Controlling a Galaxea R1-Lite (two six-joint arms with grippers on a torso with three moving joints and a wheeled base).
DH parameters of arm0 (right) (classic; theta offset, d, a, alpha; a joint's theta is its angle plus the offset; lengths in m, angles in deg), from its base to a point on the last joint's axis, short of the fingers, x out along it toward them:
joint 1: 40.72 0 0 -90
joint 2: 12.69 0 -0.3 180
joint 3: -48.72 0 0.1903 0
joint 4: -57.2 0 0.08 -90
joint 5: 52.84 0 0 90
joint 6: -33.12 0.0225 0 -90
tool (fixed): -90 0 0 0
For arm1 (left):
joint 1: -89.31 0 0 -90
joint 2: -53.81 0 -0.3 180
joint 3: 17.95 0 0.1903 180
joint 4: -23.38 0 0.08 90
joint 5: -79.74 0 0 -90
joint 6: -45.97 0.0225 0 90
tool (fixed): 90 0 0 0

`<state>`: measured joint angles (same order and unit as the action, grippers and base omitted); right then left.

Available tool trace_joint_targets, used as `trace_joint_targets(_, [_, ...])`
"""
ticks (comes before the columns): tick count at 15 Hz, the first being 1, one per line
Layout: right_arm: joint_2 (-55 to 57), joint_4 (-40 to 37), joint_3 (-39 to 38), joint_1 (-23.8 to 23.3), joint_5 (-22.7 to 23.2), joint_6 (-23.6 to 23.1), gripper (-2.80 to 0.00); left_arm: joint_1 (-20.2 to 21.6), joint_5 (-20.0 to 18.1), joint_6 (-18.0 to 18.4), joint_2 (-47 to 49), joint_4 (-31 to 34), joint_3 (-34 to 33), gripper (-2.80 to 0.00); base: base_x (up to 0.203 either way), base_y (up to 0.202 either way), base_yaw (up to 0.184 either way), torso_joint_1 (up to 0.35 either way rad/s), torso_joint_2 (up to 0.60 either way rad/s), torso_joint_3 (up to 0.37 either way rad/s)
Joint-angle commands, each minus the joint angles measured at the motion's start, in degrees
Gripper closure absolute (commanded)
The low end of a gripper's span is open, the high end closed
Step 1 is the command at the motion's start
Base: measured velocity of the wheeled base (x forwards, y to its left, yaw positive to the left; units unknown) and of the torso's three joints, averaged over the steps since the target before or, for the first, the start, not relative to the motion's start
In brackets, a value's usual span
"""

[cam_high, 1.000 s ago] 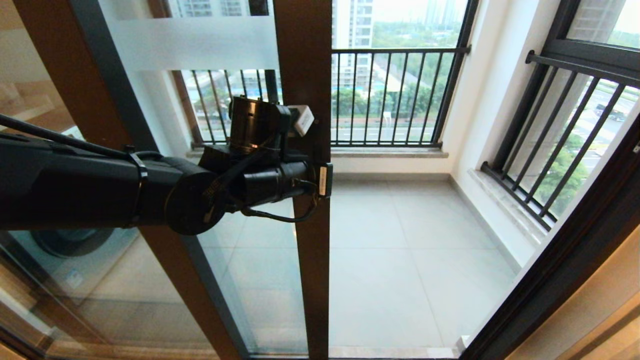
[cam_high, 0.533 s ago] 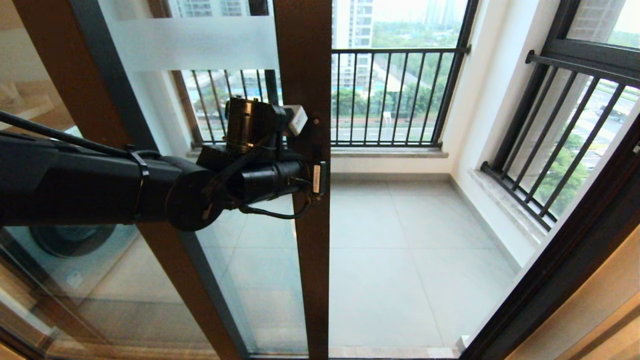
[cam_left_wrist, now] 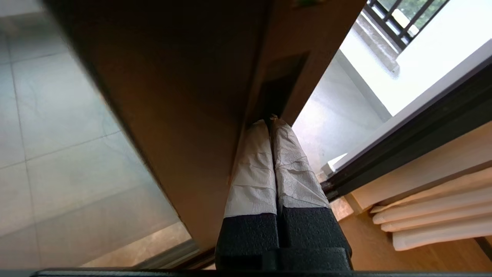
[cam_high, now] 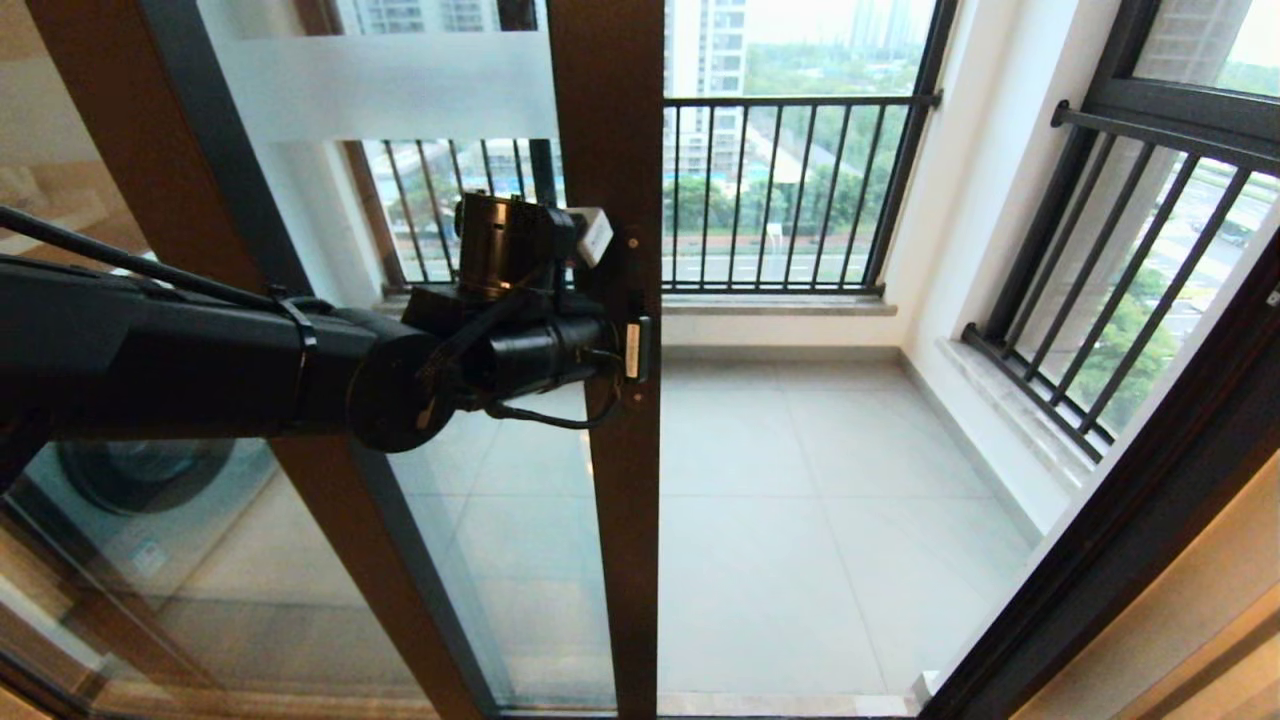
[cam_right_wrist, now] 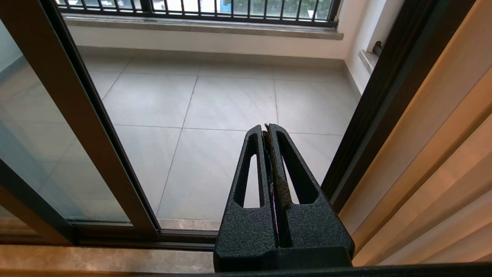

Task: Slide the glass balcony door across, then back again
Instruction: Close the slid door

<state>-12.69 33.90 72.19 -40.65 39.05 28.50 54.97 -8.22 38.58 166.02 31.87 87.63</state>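
Note:
The glass balcony door stands partly open, its dark brown stile near the middle of the head view and its frosted band high up. My left arm reaches across from the left, and my left gripper is up against the stile. In the left wrist view the left gripper is shut, and its white-wrapped fingertips poke into the recessed handle slot. My right gripper is shut on nothing, low before the open doorway, and is out of the head view.
A white washing machine shows through the brown-framed panel at the left. Right of the stile the doorway opens onto grey balcony tiles with black railings. The dark door frame and beige curtain folds bound the right side.
My left wrist has shifted slightly left and up along the stile. The door's stile has not visibly moved.

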Motion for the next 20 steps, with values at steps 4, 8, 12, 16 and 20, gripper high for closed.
trace_joint_targets(4, [0.1, 0.0, 0.0, 0.0, 0.0, 0.0, 0.00, -0.4, 0.1, -0.1, 1.3, -0.1, 1.6, 0.00, 0.000, 0.000, 0.000, 0.000, 0.00, 0.000])
trace_joint_targets(8, [0.1, 0.0, 0.0, 0.0, 0.0, 0.0, 0.00, -1.1, 0.2, -0.1, 1.9, -0.1, 2.3, 0.00, 0.000, 0.000, 0.000, 0.000, 0.00, 0.000])
trace_joint_targets(12, [0.1, 0.0, 0.0, 0.0, 0.0, 0.0, 0.00, -1.5, 0.0, -0.1, 2.1, -0.1, 2.5, 0.00, 0.000, 0.000, 0.000, 0.000, 0.00, 0.000])
trace_joint_targets(16, [0.1, 0.0, 0.0, 0.0, 0.0, 0.0, 0.00, -2.8, 0.2, -0.1, 2.9, -0.1, 3.8, 0.00, 0.000, 0.000, 0.000, 0.000, 0.00, 0.000])
trace_joint_targets(20, [0.1, 0.0, 0.0, 0.0, 0.0, 0.0, 0.00, -3.7, 0.2, -0.1, 3.4, -0.1, 4.0, 0.00, 0.000, 0.000, 0.000, 0.000, 0.00, 0.000])
